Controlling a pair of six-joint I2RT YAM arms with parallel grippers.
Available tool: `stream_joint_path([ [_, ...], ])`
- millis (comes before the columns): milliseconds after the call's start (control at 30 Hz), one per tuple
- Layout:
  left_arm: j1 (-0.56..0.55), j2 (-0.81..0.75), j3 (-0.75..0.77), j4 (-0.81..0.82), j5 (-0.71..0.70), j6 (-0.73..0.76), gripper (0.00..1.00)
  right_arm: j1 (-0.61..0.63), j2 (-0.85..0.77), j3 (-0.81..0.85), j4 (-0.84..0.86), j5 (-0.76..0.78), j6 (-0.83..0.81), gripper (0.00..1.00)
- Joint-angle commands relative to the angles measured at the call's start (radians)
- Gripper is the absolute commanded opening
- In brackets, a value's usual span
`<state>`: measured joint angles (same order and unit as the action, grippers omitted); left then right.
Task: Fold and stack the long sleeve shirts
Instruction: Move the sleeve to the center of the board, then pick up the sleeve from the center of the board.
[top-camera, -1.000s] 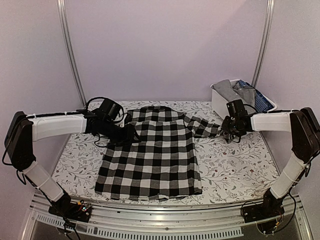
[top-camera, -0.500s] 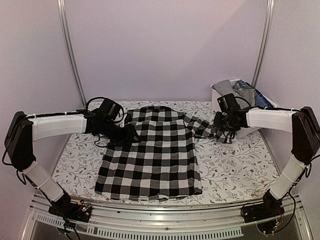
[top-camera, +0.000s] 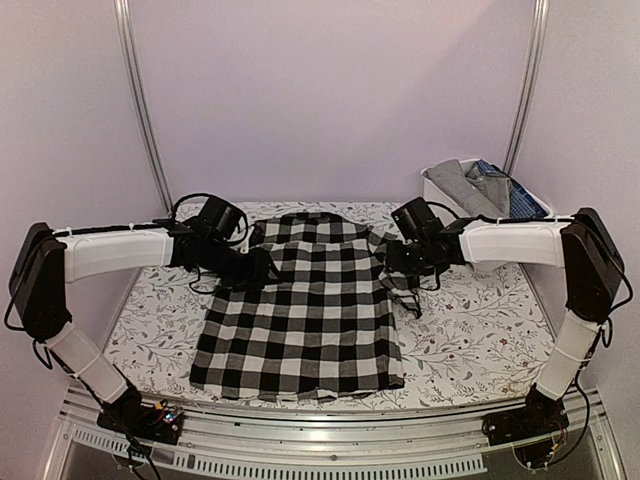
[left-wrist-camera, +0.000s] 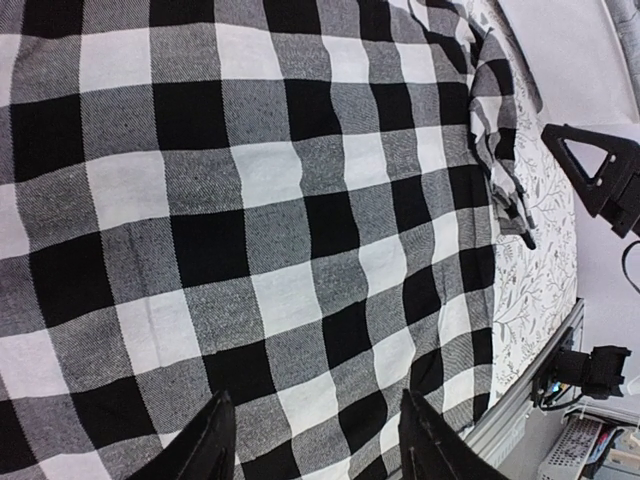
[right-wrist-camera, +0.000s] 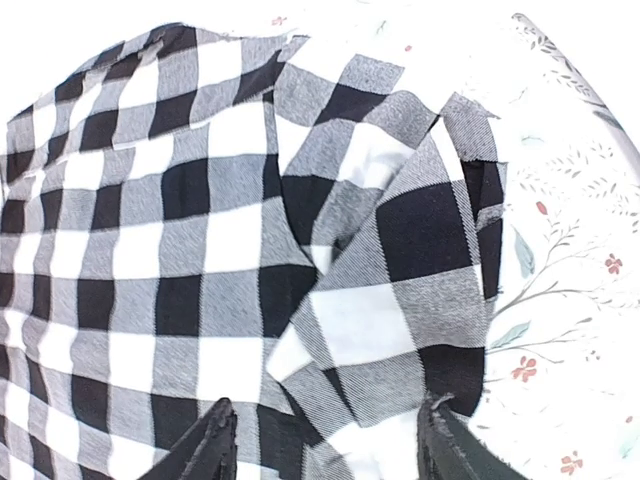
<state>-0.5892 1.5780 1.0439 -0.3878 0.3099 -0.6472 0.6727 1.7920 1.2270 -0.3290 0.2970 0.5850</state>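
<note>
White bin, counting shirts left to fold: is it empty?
No, the top view shows the white bin holding grey cloth and dark blue patterned cloth.

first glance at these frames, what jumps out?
The black-and-white checked shirt lies spread flat mid-table, with the left gripper on its left side. The right gripper sits over a sleeve bunched at the shirt's right edge. A white bin of more clothes stands far right.

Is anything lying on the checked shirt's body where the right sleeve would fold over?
Nothing visible does. The checked shirt body lies bare beside the right hand, and the left hand sits only at its opposite edge.
</note>
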Motion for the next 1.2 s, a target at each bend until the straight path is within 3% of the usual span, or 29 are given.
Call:
stream_joint_path([
  [0, -0.004, -0.006, 0.001, 0.02, 0.002, 0.005, 0.55, -0.008, -0.094, -0.065, 0.019, -0.009, -0.016, 0.63],
  [267, -0.005, 0.01, 0.015, 0.033, 0.015, -0.017, 0.55, 0.001, -0.145, -0.229, 0.049, -0.113, -0.091, 0.69],
  [500, -0.011, 0.022, 0.042, 0.035, 0.016, -0.029, 0.55, 0.004, -0.227, -0.364, 0.077, -0.083, 0.009, 0.77],
  [800, -0.023, 0.039, 0.052, 0.036, 0.018, -0.036, 0.55, -0.02, -0.339, -0.431, 0.128, -0.042, 0.108, 0.66],
  [1167, -0.048, 0.055, 0.09, 0.028, 0.009, -0.021, 0.55, -0.046, -0.154, -0.417, 0.149, -0.058, 0.136, 0.54],
])
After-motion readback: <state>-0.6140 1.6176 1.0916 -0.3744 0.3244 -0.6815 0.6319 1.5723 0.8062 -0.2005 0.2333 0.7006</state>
